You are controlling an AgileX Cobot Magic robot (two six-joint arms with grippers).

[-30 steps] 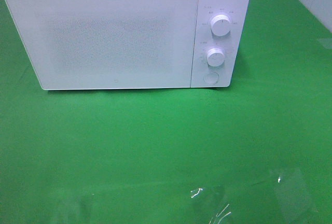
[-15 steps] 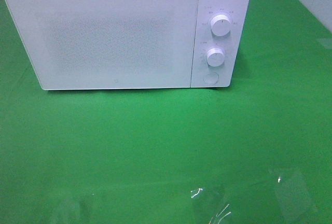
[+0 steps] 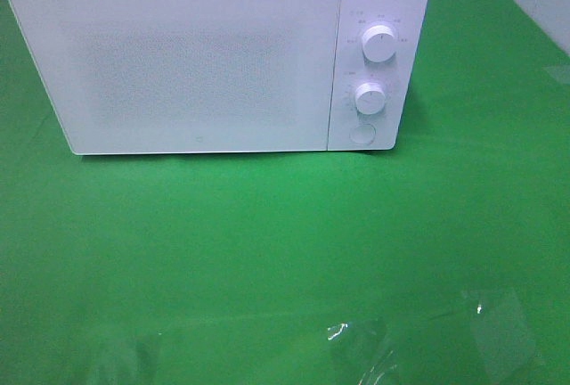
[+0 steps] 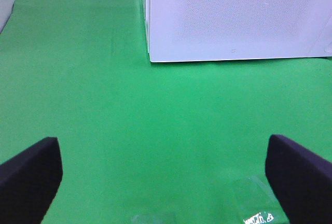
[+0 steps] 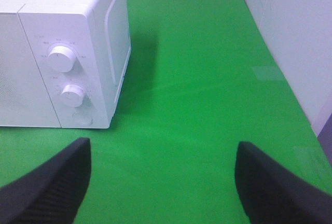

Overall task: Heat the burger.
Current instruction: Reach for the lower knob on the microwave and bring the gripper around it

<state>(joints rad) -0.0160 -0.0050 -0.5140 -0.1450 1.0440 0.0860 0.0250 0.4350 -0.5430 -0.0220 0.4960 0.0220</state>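
The burger is out of view in every frame. A white microwave (image 3: pixel 214 55) stands at the back of the green cloth with its door shut; it also shows as the microwave (image 4: pixel 233 16) in the left wrist view and the microwave (image 5: pixel 57 53) in the right wrist view. Its two knobs (image 3: pixel 379 45) and round button (image 3: pixel 362 134) sit on the right panel. My left gripper (image 4: pixel 163 175) is open over bare cloth, well in front of the microwave's left corner. Open too, my right gripper (image 5: pixel 162 182) holds nothing and hangs in front of the control panel's side.
Green cloth (image 3: pixel 267 242) covers the table. Clear tape patches (image 3: pixel 356 349) glint near the front edge. A white wall (image 5: pixel 290 37) borders the right side, close to the right arm.
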